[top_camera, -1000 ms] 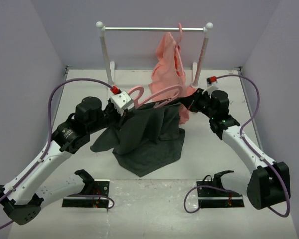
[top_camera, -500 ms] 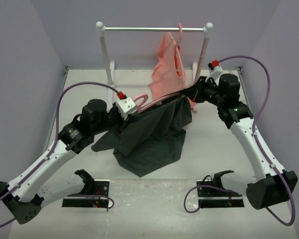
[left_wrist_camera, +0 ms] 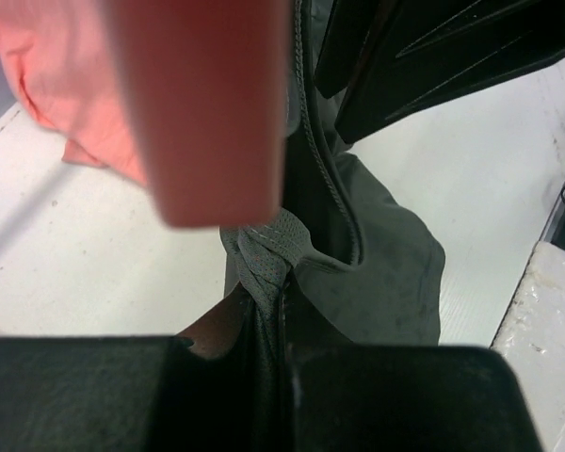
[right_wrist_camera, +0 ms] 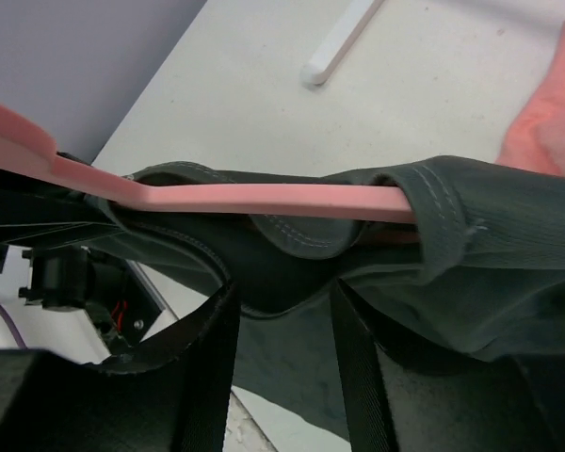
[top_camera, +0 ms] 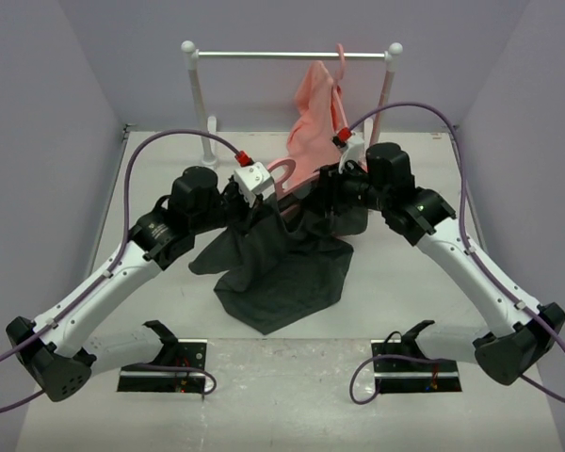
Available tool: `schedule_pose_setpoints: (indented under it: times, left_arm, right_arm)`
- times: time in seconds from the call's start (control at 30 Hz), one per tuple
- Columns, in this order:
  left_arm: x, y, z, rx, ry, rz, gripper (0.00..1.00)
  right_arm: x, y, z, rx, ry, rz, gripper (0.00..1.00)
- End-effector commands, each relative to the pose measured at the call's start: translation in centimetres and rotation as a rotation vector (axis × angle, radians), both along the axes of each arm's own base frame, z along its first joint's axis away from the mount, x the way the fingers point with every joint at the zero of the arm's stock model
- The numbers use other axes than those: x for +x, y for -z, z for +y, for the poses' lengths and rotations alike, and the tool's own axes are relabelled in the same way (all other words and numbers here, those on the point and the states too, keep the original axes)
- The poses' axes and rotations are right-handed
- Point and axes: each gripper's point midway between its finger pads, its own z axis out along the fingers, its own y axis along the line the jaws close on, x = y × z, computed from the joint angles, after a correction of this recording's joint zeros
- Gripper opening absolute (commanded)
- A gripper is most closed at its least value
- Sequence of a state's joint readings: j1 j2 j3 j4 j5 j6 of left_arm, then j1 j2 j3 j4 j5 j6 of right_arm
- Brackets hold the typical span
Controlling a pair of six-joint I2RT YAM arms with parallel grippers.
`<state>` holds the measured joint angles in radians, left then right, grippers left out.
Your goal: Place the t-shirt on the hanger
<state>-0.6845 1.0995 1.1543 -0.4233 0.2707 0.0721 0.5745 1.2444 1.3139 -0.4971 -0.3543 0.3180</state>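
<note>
The dark grey t-shirt (top_camera: 282, 268) hangs from the pink hanger (top_camera: 282, 169), its lower part on the table. My left gripper (top_camera: 263, 196) is shut at the hanger's neck, below the hook. In the left wrist view, bunched t-shirt (left_wrist_camera: 264, 262) cloth is pinched at the left gripper (left_wrist_camera: 282, 315), and the blurred hanger (left_wrist_camera: 207, 104) runs into it. My right gripper (top_camera: 328, 193) is open beside the shirt. From the right wrist, the hanger (right_wrist_camera: 264, 200) arm passes inside the t-shirt (right_wrist_camera: 490, 235) neck. The right gripper (right_wrist_camera: 282, 311) holds nothing, its fingers (right_wrist_camera: 353, 377) apart.
A white clothes rack (top_camera: 292, 55) stands at the back, with a salmon-pink garment (top_camera: 315, 122) hanging on it just behind both grippers. One rack foot (right_wrist_camera: 339, 42) lies on the table. Two black cradles (top_camera: 165, 363) sit at the near edge.
The right gripper has opened and let go of the shirt's cloth, shifting left toward the middle. The left arm has carried the hanger and shirt slightly toward the middle.
</note>
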Motion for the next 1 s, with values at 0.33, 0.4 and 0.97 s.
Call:
schedule_pose_setpoints:
  times: [0.33,0.4,0.97]
  left_arm:
    - [-4.5,-1.9,-2.4,-0.188,0.569,0.025,0.0]
    - [-4.8,-1.6,-2.6,-0.193,0.602,0.045,0.0]
    - [-2.2,-1.9,-2.3,-0.148,0.469,0.072,0.09]
  right_arm:
    - [-5.6,-6.6,-1.7,0.13,-0.484,-0.374,0.76]
    - [-6.3,-7.2,-0.4,0.172,-0.582,-0.41,0.78]
    - [-6.2,-12.2,4.0,0.327,-0.724,-0.406,0.0]
